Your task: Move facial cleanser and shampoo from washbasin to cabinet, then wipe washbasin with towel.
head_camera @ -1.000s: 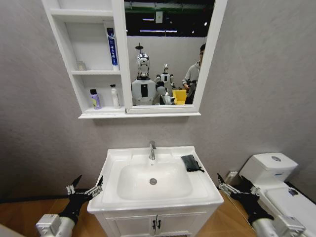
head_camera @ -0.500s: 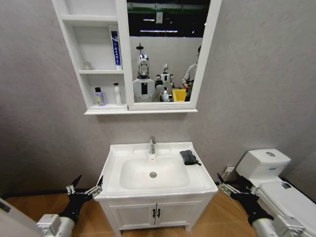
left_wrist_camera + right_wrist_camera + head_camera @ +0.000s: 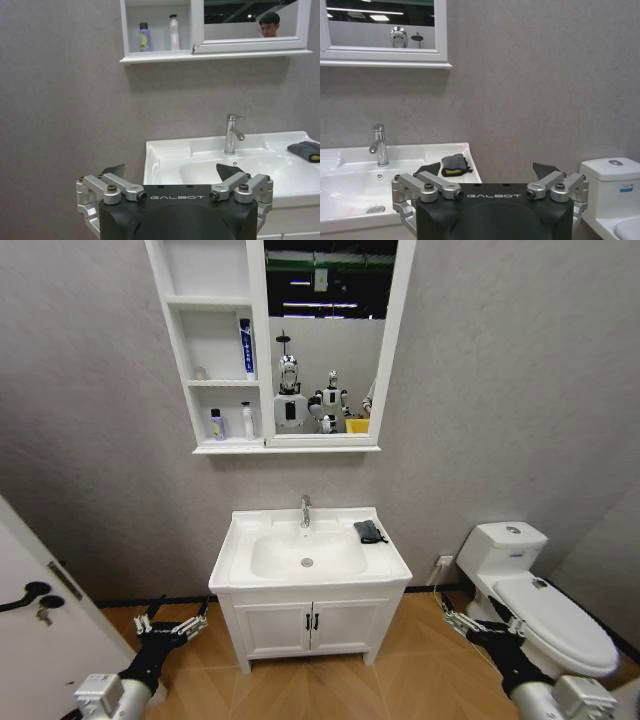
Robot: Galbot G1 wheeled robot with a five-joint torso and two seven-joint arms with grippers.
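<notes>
So I had both bottles [image 3: 230, 423] sitting on the cabinet's [image 3: 262, 448] bottom shelf, meaning the moving part looked done and the wiping did too. Towel [image 3: 369, 531] lay on the basin's [image 3: 308, 578] rim, just beside the tap [image 3: 305, 511]. Left claw [image 3: 172, 624] and right claw [image 3: 473, 627] both hung low, well off the vanity, jaws apart, holding nothing. By my read, the next move took me farther back, with both claws leaving that towel alone.
</notes>
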